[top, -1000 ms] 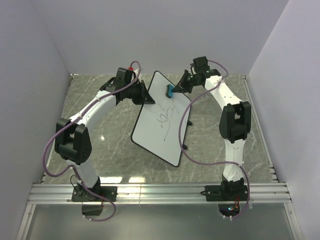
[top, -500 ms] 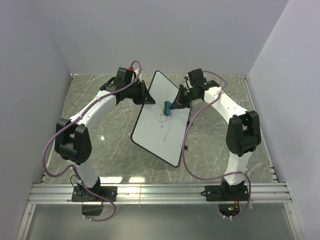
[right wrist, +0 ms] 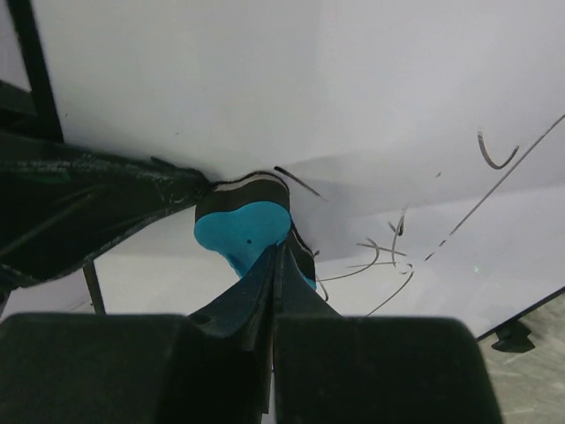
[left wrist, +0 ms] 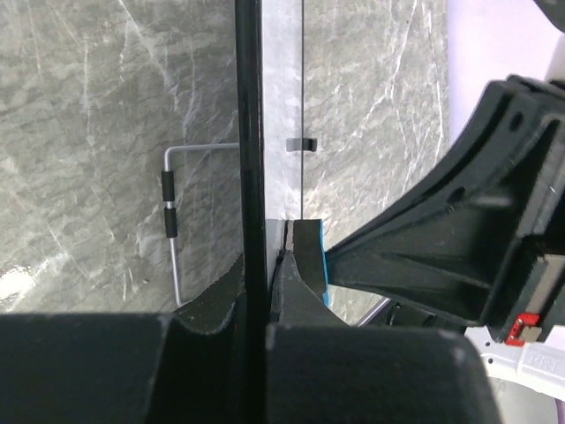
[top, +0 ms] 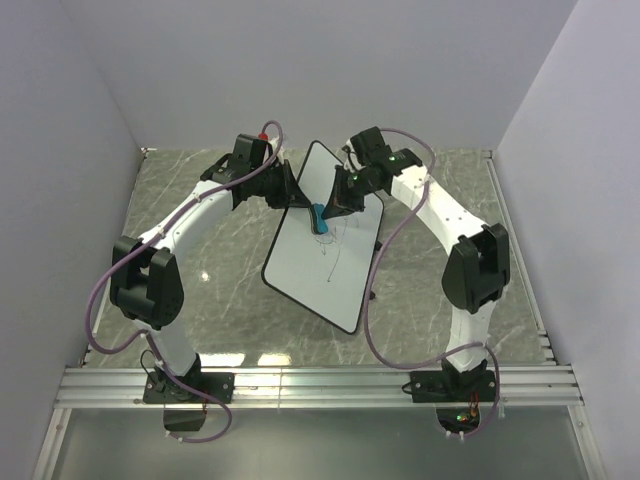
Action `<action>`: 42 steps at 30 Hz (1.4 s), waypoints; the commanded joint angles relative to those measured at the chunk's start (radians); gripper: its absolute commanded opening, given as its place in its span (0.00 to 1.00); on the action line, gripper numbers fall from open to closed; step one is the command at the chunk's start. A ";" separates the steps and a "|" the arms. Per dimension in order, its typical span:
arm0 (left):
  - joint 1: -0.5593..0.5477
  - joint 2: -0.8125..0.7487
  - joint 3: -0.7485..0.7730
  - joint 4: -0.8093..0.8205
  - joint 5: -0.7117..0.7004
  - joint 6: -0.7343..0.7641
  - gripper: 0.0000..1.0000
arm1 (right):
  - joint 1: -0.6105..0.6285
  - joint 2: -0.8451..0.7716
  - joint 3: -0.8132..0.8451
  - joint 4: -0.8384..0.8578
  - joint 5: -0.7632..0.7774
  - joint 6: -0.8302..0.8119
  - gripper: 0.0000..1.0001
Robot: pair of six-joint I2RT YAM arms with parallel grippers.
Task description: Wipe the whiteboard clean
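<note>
The whiteboard (top: 322, 270) stands tilted on the table, with black scribbles (top: 335, 243) near its middle. My left gripper (top: 296, 190) is shut on the board's upper left edge. In the left wrist view the gripper (left wrist: 265, 265) clamps the thin black rim (left wrist: 250, 132), seen edge-on. My right gripper (top: 332, 205) is shut on a small blue eraser (top: 318, 218) and presses it against the board's face near the left edge. In the right wrist view the gripper (right wrist: 275, 256) pinches the eraser (right wrist: 240, 228) on the white surface (right wrist: 353, 88), with scribbles (right wrist: 388, 256) to its right.
The table is grey marble (top: 190, 240), enclosed by pale walls. A thin metal stand leg (left wrist: 172, 221) and small black feet (top: 371, 294) are behind the board. An aluminium rail (top: 320, 385) runs along the near edge by the arm bases.
My right gripper has dragged the eraser from the board's upper right down and left across its face. Fewer scribbles show. The left gripper and board have held still.
</note>
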 commanded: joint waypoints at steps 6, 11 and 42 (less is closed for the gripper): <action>-0.110 0.070 -0.085 -0.188 -0.192 0.273 0.00 | -0.045 0.119 0.140 -0.013 0.077 -0.008 0.00; -0.114 0.062 -0.089 -0.188 -0.194 0.271 0.00 | -0.130 0.114 0.057 -0.009 0.111 -0.014 0.00; -0.116 0.081 -0.080 -0.186 -0.177 0.268 0.00 | 0.117 -0.105 -0.083 -0.099 0.076 -0.155 0.00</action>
